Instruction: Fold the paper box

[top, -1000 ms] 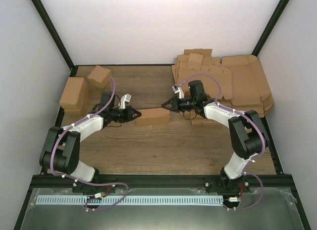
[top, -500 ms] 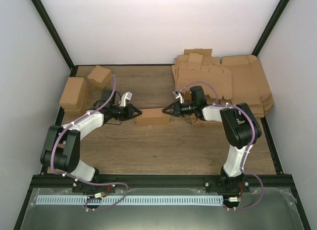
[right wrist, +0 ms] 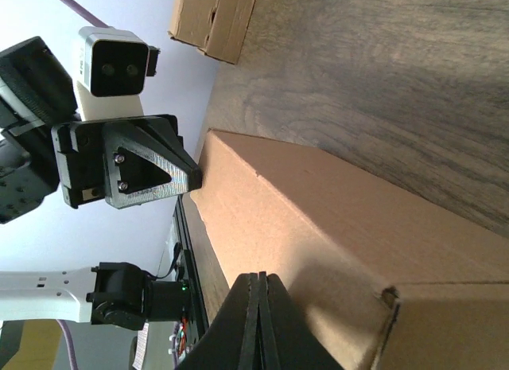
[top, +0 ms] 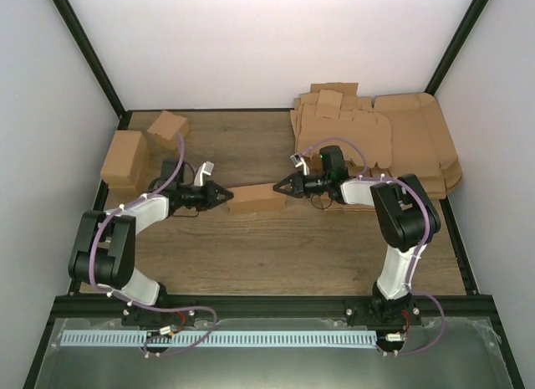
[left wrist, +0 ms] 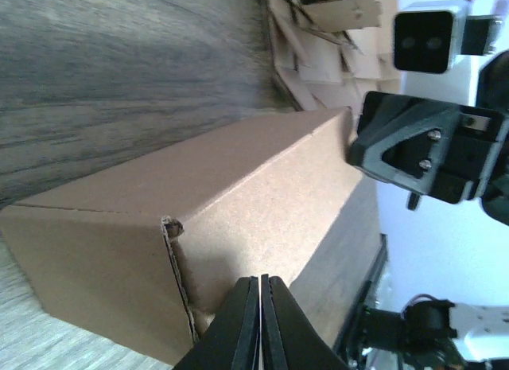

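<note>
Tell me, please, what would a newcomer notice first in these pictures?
The eye goes first to the brown paper box in the middle of the table, with the left hand and the right hand, both shut, pointing at its two ends. Next comes the big heap of flat cardboard sheets at the back right, then the two folded cartons at the back left.

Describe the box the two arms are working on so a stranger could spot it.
On the wooden table, look between the flat cardboard heap at back right and the cube-like cartons at back left. The paper box is the long, low carton there, the only one with the left gripper and right gripper at its ends.
</note>
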Robot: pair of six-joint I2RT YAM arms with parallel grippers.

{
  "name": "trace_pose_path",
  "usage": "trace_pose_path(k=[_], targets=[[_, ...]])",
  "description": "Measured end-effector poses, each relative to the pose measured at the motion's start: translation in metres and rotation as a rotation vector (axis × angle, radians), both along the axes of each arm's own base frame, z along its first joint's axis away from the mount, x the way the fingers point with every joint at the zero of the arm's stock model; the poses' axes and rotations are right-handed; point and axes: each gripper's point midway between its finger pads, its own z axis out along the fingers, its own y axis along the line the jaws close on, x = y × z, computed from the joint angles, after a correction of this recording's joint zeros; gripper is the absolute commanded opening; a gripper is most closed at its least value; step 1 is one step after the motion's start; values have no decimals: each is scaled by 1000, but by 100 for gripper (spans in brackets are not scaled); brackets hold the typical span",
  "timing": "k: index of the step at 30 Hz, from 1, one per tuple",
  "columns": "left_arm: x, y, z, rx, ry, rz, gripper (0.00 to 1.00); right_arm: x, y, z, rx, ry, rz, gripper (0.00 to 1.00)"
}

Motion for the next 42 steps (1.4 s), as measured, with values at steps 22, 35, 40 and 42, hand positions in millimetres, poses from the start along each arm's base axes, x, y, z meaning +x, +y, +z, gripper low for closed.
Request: trace_pose_path(k=[22, 35, 40, 42], targets=[[7, 1, 45, -91, -102, 25, 4, -1, 0, 22, -9, -13, 17, 1], [-10, 0, -11, -161, -9, 33, 4, -2, 3, -1, 23, -3, 43, 1], [-9, 1, -7, -133, -9, 45, 5, -3, 3, 0, 17, -2, 44, 1], [-7, 2, -3, -92, -13, 55, 13, -2, 2, 1, 6, -3, 37, 1]])
